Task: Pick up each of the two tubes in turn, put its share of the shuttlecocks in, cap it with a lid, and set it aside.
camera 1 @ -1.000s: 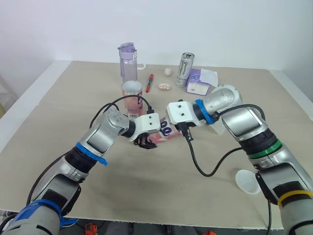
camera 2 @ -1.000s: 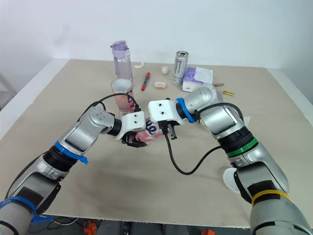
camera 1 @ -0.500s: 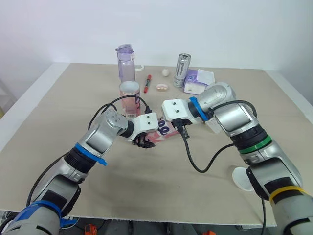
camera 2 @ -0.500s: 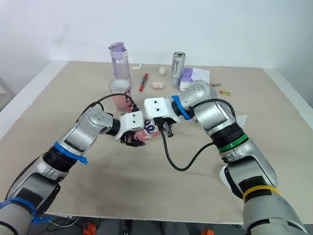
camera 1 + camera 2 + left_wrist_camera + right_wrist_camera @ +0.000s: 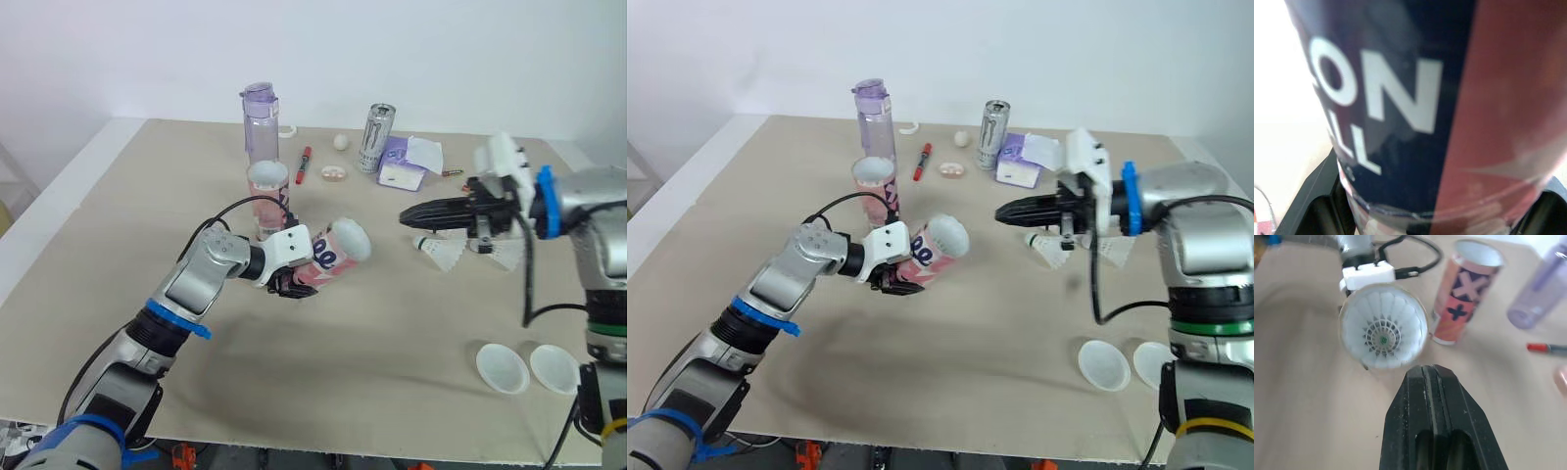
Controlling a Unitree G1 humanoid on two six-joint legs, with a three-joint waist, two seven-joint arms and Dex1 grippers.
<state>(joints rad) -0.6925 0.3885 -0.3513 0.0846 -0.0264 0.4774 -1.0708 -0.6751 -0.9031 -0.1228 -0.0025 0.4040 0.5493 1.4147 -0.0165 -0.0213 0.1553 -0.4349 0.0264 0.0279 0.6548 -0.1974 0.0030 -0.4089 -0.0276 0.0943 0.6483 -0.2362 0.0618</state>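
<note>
Withdrawn from the tube's mouth, the right end effector [image 5: 408, 215] now hangs well to the right of where it was a second ago. Its fingers are pressed together and hold nothing. The left end effector [image 5: 290, 284] has kept its place near the middle of the tabletop [image 5: 343, 377], pinching the tube [image 5: 333, 257] by its lower end.

The tube's long axis runs from that grip up and to the right, tilted rather than upright, so the open mouth faces the right arm. The right wrist view looks almost straight down the bore. One shuttlecock [image 5: 1383, 328] sits inside, feathers outward, close to the rim.

The next move turns on the loose lids [image 5: 443, 254] lying on the tabletop. They are below the right end effector and well nearer than its tip, with the tube well apart to the left. The right arm is plainly the nearer one. The left of the pair lies closer to the tube, so I judge a move back, a drop and a spreading of the fingers would reach it. The carry would then run leftward and away to the tube's mouth.

A second tube [image 5: 267, 199] stands upright just beyond the held one, open and uncapped. Two lids [image 5: 503, 367] lie side by side at the near right, untouched.
</note>
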